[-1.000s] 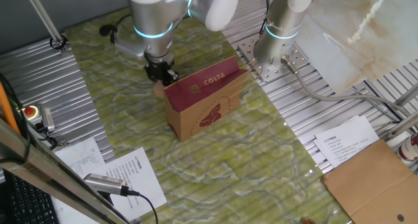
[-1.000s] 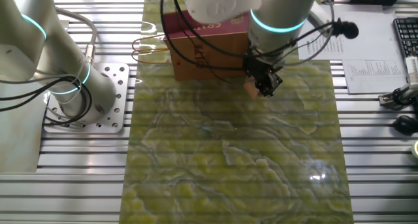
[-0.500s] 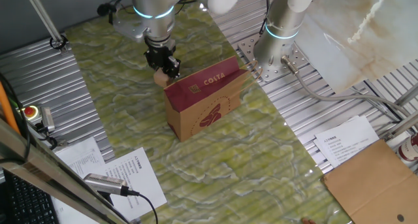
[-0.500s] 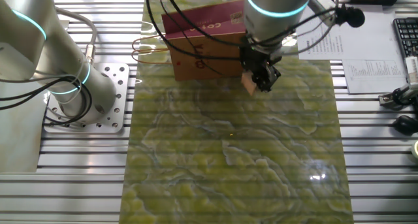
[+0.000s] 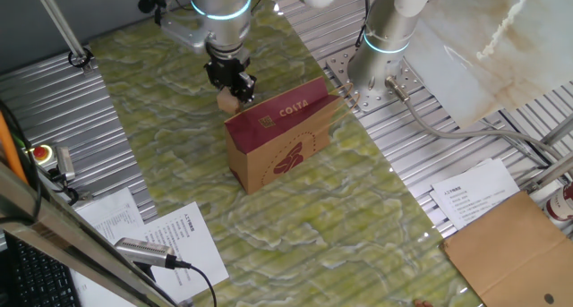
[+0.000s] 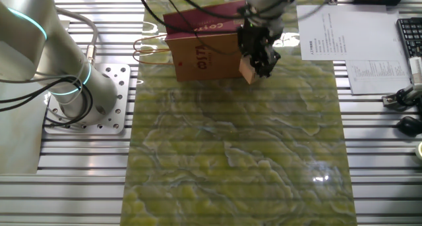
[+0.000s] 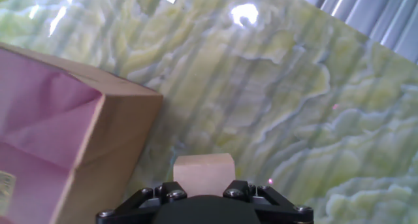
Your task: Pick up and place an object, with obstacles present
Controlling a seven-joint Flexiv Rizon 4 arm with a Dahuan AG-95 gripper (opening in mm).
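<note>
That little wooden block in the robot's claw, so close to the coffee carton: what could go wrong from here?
The gripper holds the cube lifted right beside the upright COSTA carton. If it travels toward the carton without enough height, cube or fingers could clip the top edge and tip it. The hand view shows only the cube's upper end pinched, so a knock might twist it loose.

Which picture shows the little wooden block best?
The hand view: the wooden cube sits in the foreground, gripped by the claw. In both fixed views it is only a tiny tan spot beside the Costa carton.
</note>
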